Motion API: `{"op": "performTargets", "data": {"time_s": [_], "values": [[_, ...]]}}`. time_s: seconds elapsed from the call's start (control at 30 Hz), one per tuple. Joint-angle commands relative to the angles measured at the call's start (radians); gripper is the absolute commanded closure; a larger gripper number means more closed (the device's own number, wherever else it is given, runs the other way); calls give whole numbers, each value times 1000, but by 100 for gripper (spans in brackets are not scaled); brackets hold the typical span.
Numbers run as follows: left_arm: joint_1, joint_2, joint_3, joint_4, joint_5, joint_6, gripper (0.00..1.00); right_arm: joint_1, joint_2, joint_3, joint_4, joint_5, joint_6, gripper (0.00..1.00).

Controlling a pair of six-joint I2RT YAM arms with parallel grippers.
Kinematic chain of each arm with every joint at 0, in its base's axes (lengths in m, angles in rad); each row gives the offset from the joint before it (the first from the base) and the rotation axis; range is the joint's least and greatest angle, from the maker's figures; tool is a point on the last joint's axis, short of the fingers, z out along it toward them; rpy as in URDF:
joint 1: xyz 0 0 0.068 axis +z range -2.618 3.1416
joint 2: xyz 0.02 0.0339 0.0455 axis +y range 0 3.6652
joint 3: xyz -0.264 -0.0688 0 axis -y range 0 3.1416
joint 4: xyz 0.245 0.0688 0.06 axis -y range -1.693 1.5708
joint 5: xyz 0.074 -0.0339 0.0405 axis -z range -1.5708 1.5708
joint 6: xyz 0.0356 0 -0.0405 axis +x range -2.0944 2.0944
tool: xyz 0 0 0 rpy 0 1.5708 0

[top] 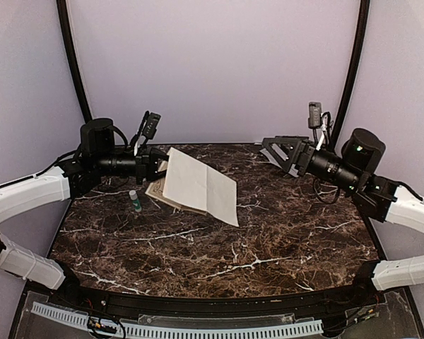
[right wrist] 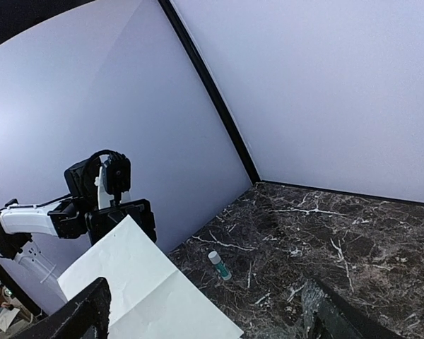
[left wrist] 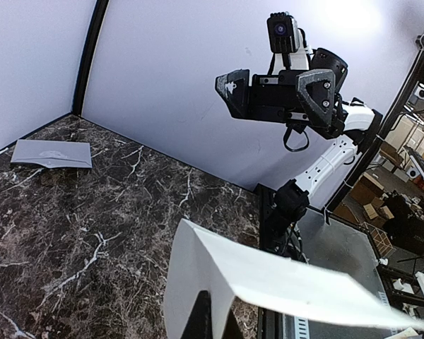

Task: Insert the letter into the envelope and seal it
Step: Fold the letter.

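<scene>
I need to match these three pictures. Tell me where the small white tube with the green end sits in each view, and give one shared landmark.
Top external: the tube is on the table, left of centre, just left of the white sheet.
Left wrist: not in it.
Right wrist: low centre, right of the sheet.
Shared landmark: the white sheet, visible in all three views.
</scene>
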State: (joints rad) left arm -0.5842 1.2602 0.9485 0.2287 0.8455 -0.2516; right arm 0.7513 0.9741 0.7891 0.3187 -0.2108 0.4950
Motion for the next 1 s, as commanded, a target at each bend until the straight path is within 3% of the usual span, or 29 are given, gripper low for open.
{"op": "performTargets", "data": {"time_s": [0.0,0.3,0.47,0.7,0.97], "values": [[6,-23,23,-3,21,23,100,-9,12,37,-27,-9,-27,9],[1,-14,30,1,119,24,100,-9,129,140,-132,-175,-79,7],[-18,3,45,-16,163,30,100,7,215,212,-200,-308,-114,11],[-68,56,85,-93,225,61,100,74,345,325,-310,-444,-174,20],[-98,89,106,-136,246,79,100,107,428,400,-420,-573,-214,40]]}}
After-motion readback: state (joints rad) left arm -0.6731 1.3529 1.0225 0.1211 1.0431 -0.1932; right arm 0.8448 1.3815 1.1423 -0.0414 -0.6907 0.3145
